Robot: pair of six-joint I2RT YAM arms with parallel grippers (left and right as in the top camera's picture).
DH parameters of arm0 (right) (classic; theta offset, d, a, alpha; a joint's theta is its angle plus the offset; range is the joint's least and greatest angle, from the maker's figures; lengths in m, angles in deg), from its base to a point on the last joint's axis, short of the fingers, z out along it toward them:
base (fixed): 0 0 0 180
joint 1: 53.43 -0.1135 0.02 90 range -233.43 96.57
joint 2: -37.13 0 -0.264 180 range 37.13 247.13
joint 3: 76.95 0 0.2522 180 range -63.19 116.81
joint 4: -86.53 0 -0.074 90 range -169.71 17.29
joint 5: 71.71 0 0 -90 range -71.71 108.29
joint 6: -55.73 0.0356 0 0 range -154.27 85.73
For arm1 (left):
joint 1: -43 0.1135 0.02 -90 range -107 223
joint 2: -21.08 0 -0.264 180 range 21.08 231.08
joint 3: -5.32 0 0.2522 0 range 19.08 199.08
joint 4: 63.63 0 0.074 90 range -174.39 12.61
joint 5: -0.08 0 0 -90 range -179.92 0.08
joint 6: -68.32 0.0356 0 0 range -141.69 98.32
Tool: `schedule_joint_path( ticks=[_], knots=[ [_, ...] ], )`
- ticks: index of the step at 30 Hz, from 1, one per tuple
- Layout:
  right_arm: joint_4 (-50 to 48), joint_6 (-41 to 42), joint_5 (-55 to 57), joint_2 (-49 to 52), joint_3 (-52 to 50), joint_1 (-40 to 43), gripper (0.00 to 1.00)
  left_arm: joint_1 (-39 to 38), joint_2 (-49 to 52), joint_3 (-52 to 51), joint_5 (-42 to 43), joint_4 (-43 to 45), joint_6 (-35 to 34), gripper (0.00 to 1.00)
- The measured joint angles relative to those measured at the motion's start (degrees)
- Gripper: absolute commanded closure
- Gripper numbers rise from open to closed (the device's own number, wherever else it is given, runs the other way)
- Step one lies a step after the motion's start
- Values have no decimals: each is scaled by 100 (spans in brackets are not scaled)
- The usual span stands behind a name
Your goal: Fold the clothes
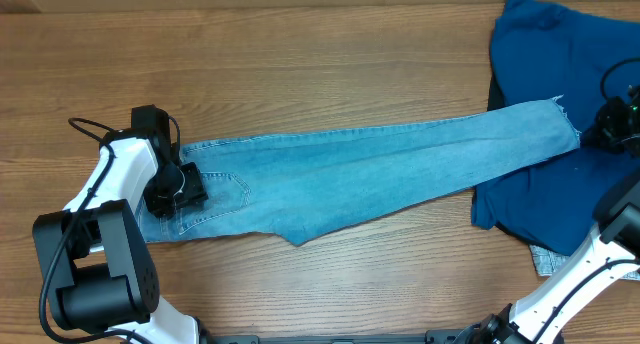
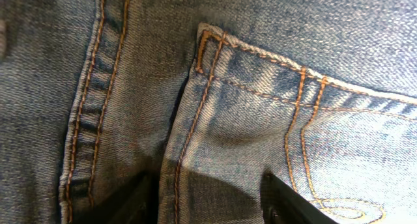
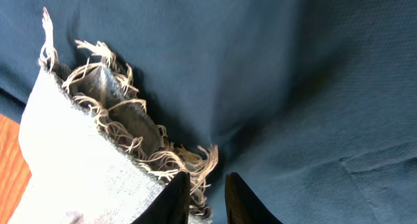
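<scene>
A wooden surface [image 1: 300, 54] is carrying a pair of light-wash blue jeans [image 1: 380, 164], which are lying stretched out flat from the lower left toward the upper right. At the left, the left end effector [image 1: 180, 191] is resting on the waist end beside a stitched back pocket [image 2: 339, 139]. Its fingers [image 2: 287, 201] are standing about half open and gripping nothing, with the pocket's edge seam running between them. At the right, the frayed hem [image 3: 117, 113] is lying on a dark royal-blue garment [image 1: 550, 54]. The right end effector [image 3: 207, 195] is sitting at that hem with its fingers nearly together. Loose threads are showing in the narrow gap, though whether they are gripped is unclear.
</scene>
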Motion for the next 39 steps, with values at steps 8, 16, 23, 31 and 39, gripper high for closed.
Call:
schedule_joint_path(
  ticks=[8, 16, 23, 31, 39],
  knots=[
    [798, -363, -833, 4, 986, -94, 70, 0, 0, -4, -17, 33, -2, 33],
    [1078, -1027, -957, -44, 1370, -1556, 70, 15, 0, -9, -13, 809, 2, 36],
    [1176, -1207, -807, -44, 1294, -3171, 64, 92, 4, 876, 107, 214, 367, 38],
    [1604, -1333, -595, -44, 1231, -3928, 61, 92, -42, 2575, 68, -1388, 590, 29],
    [699, -1344, -564, -44, -286, -3952, 61, 92, -44, 1749, -42, -1130, 590, 28]
  ],
)
